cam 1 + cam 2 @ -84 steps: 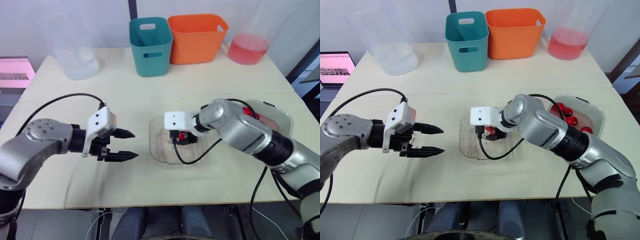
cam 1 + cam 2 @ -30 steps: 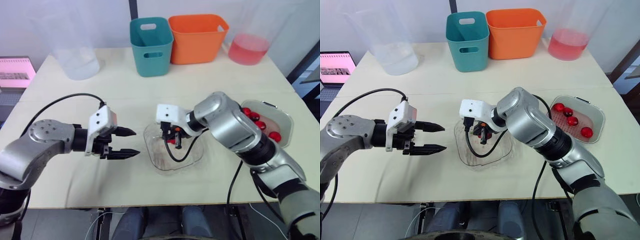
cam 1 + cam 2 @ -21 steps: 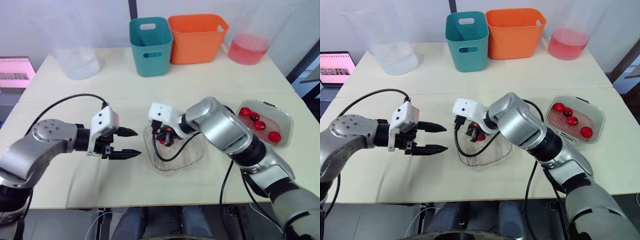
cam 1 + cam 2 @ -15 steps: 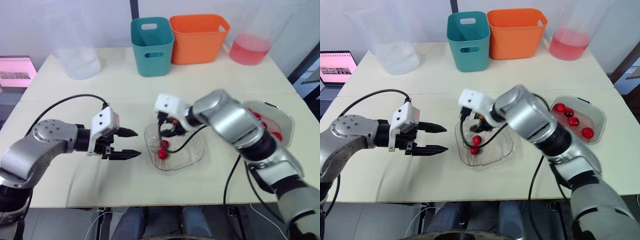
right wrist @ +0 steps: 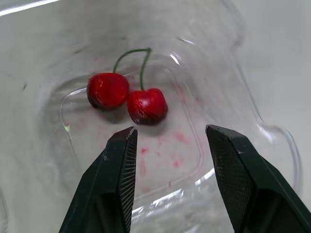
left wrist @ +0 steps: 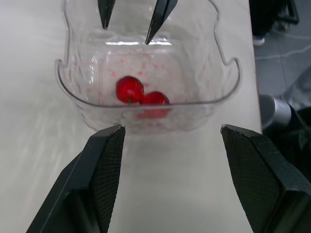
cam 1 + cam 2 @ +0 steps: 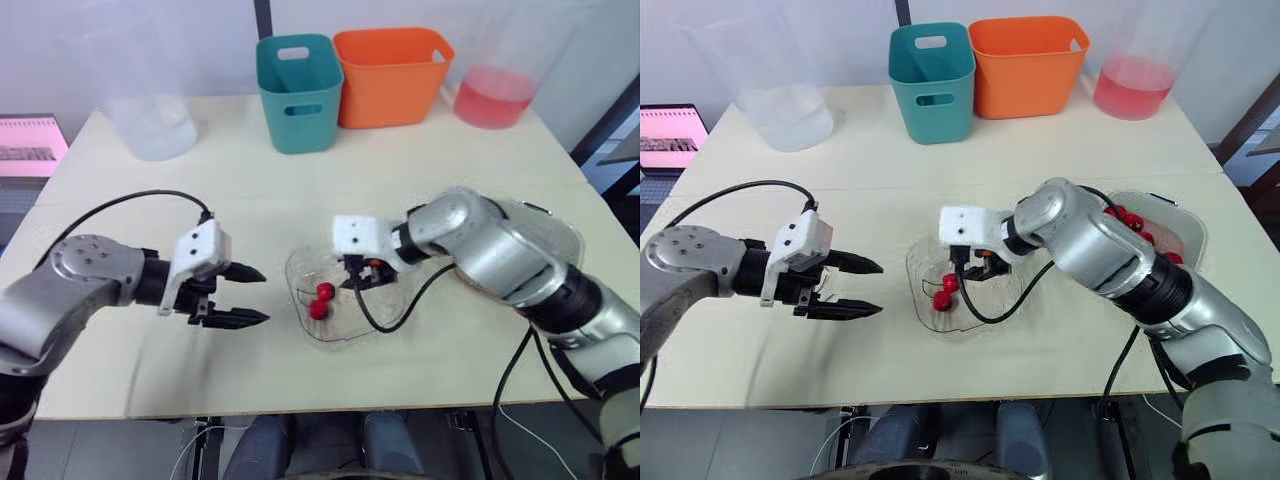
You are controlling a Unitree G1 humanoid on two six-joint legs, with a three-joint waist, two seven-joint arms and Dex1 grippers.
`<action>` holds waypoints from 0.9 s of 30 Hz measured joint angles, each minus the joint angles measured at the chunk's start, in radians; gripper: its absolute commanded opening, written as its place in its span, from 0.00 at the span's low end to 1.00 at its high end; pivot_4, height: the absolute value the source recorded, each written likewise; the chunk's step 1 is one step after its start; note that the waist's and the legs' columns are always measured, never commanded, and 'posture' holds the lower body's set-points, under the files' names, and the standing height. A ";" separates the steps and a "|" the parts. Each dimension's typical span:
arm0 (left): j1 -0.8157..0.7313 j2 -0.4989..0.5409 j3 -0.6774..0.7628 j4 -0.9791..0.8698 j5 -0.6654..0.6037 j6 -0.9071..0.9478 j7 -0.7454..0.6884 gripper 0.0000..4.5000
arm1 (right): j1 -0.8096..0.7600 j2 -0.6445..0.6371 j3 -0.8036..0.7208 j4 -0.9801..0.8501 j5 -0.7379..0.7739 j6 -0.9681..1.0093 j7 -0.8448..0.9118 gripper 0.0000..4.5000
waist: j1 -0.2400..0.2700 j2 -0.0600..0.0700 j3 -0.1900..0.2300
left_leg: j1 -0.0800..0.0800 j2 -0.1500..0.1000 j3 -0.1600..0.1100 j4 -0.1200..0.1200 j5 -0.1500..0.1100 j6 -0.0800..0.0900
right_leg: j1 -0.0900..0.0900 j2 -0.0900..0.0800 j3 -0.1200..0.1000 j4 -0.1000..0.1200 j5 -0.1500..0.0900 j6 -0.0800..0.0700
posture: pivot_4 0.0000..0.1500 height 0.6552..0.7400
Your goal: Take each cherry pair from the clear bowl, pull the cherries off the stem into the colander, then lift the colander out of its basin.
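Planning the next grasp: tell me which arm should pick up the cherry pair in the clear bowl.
Right. The right gripper hangs open over the clear bowl, pointed at the cherry pair; the left gripper, also open, sits beside the bowl, outside its rim.

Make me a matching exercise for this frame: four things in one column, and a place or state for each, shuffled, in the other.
Column one:
1. cherry pair
2. left gripper
3. right gripper
4. colander

Column two:
A. open, poised over the clear bowl
B. farthest to the robot's right
C. lying in the clear bowl, stem attached
D. open, beside the bowl on the robot's left

Pairs: 1-C, 2-D, 3-A, 4-B
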 measured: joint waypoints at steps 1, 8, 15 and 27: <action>0.004 0.007 0.001 -0.003 0.000 0.000 -0.003 0.74 | 0.001 0.013 0.015 0.018 -0.013 -0.025 0.001 0.53 | 0.000 0.000 0.000 | 0.000 0.000 0.000 0.000 0.001 -0.001 | 0.000 0.000 0.000 0.000 0.000 0.000 | 1.00 1.00; 0.016 0.046 0.042 -0.007 -0.002 0.001 -0.014 0.74 | 0.030 0.062 0.058 0.105 -0.068 -0.119 0.010 0.53 | 0.001 0.000 0.000 | 0.000 0.000 0.000 0.000 0.001 -0.001 | 0.000 0.000 0.000 0.000 0.000 0.000 | 1.00 1.00; 0.025 0.046 0.044 -0.017 -0.003 0.003 -0.013 0.74 | 0.048 0.107 0.062 0.152 -0.108 -0.158 0.016 0.53 | 0.001 0.000 0.000 | 0.000 0.000 -0.001 0.000 0.001 -0.002 | 0.000 0.000 0.000 0.000 0.000 0.000 | 1.00 1.00; 0.025 0.044 0.046 -0.018 -0.004 0.005 0.003 0.74 | 0.074 0.151 0.073 0.193 -0.173 -0.174 0.023 0.33 | 0.001 0.000 0.000 | 0.000 0.000 -0.001 0.000 0.001 -0.002 | 0.000 0.000 0.000 0.000 0.000 0.000 | 1.00 1.00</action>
